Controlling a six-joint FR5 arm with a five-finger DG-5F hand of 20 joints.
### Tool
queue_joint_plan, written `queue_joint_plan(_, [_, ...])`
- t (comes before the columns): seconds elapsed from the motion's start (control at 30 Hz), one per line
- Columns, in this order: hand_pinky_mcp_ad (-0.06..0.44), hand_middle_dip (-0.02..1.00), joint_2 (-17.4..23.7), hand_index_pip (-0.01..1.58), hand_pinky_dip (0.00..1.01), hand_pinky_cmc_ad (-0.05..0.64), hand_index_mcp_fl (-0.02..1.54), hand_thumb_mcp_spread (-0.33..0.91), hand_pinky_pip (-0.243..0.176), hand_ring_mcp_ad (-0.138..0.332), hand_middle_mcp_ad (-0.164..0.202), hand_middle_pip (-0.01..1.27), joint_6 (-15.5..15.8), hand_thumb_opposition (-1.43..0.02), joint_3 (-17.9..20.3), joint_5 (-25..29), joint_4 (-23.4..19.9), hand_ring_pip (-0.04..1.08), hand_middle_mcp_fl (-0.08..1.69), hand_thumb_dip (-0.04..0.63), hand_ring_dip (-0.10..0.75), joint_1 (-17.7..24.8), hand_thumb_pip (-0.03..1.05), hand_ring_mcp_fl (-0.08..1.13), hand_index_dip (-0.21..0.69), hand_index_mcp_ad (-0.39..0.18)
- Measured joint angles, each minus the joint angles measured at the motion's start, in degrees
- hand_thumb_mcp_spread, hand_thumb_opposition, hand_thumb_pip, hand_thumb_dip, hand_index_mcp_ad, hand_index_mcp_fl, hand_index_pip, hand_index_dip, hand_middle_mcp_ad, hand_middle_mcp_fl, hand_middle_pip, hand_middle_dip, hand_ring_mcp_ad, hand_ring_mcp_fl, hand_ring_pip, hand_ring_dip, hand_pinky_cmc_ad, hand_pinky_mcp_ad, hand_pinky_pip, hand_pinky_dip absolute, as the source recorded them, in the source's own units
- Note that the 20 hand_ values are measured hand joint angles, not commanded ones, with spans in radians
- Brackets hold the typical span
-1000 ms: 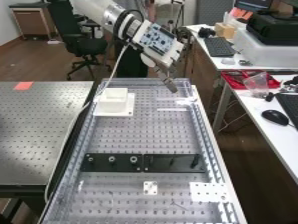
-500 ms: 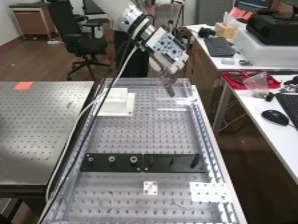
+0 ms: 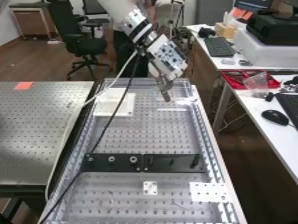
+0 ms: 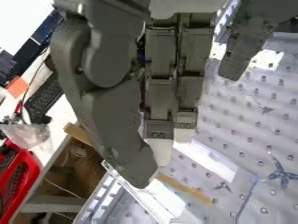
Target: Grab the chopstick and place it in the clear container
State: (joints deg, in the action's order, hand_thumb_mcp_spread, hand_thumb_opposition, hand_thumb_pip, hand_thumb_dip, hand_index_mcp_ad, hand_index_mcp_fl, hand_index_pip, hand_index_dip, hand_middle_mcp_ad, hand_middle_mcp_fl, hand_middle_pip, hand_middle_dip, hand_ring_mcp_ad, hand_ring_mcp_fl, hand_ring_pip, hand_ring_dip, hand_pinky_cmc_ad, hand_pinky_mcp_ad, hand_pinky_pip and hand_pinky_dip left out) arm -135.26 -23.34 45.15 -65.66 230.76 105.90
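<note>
In the high view the hand [image 3: 163, 84] is above the far right part of the perforated bench, its fingers pointing down. In the wrist view the hand [image 4: 123, 115] has its thumb across a thin tan chopstick [image 4: 185, 190], curled in with the fingertips behind it. The chopstick sticks out on both sides of the thumb, and its other end crosses above the bench edge. The part between thumb and fingers is hidden. Clear plastic [image 3: 149, 81] stands along the bench's far end; whether it is the container, I cannot tell.
A white block on a plate [image 3: 114, 104] stands left of the hand. A black bar with fittings [image 3: 143, 162] crosses the bench, and a dark cable [image 3: 110, 127] hangs over it. A red tray [image 3: 233, 80] sits on the right desk.
The hand has come slightly lower and to the left, and the forearm has swung more upright. The dark cable now hangs across the bench and the white block.
</note>
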Motion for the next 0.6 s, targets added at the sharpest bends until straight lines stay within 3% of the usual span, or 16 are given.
queue_joint_plan(0.6, [0.295, 0.69, -4.8, 0.72, 0.36, 0.412, 1.14, 0.67, -0.061, 0.005, 0.035, 0.48, 0.3, -1.14, -7.4, -1.0, 5.8, 0.14, 1.21, 0.269, 0.557, -0.8, 0.5, 0.86, 0.108, -0.119])
